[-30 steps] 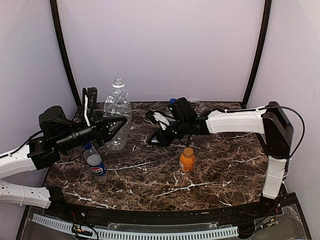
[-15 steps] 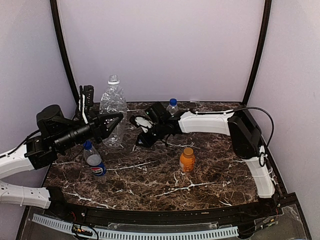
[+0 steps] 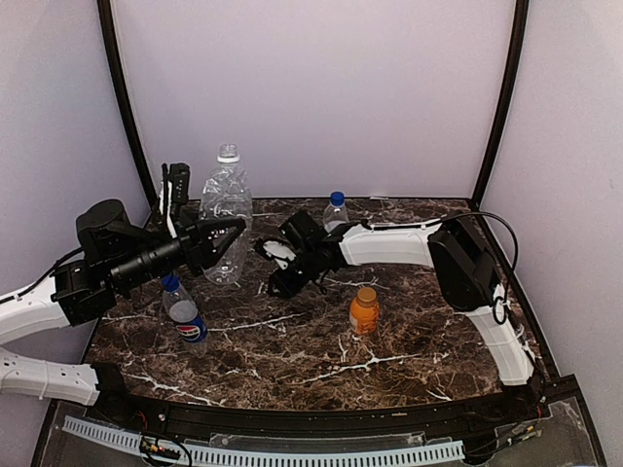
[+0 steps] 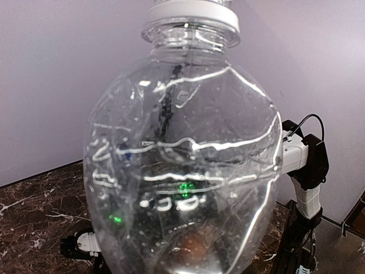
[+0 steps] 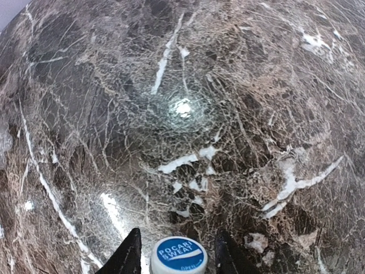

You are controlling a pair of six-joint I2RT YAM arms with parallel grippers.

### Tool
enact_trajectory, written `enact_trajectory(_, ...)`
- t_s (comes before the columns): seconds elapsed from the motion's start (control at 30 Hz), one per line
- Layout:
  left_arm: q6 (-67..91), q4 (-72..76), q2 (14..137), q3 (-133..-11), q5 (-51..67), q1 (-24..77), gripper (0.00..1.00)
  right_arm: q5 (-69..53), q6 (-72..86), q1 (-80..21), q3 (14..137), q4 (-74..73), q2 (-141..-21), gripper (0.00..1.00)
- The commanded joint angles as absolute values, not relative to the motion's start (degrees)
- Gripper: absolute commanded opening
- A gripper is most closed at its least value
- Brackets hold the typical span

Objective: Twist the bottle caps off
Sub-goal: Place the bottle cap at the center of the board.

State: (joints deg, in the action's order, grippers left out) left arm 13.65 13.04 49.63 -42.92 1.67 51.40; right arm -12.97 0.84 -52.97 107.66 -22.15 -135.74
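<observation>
Soft, even light fills the overhead view: pale walls (image 3: 311, 97), faint shadows, the dark counter (image 3: 292, 341) dim. In the right wrist view a round white glare spot sits mid-frame, a streak at lower left; the veins bow toward the edges, and the blue cap (image 5: 179, 254) at the bottom edge reads sharp. In the left wrist view curved white highlights and green glints cross the clear bottle (image 4: 182, 171), warping what lies behind.

Glossy veined marble table (image 3: 292, 341), crinkled clear plastic bottle (image 4: 182, 171) (white neck ring)
</observation>
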Motion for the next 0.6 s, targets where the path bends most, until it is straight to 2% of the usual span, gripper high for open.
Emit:
enact_trajectory(0.0, 12.67, 13.59, 49.84, -44.55, 2.35, 51.06, 0.37, -15.04, 0.36, -53.61, 109.57, -21.85, -134.66, 0.46)
enact_trajectory(0.13, 12.22, 13.5, 50.2, -44.71, 2.59, 51.06, 0.37, -15.81, 0.35, -53.46, 108.31, -22.59, -132.08, 0.71)
enact_trajectory(0.3, 11.49, 13.53, 50.88, -44.97, 2.68, 51.06, 0.38, -17.46, 0.37, -52.34, 103.57, -21.77, -123.87, 0.78)
enact_trajectory(0.57, 12.22, 13.3, 52.5, -45.19, 1.79, 50.79, 0.39, -23.7, 0.36, -49.75, 93.06, -19.32, -105.65, 0.83)
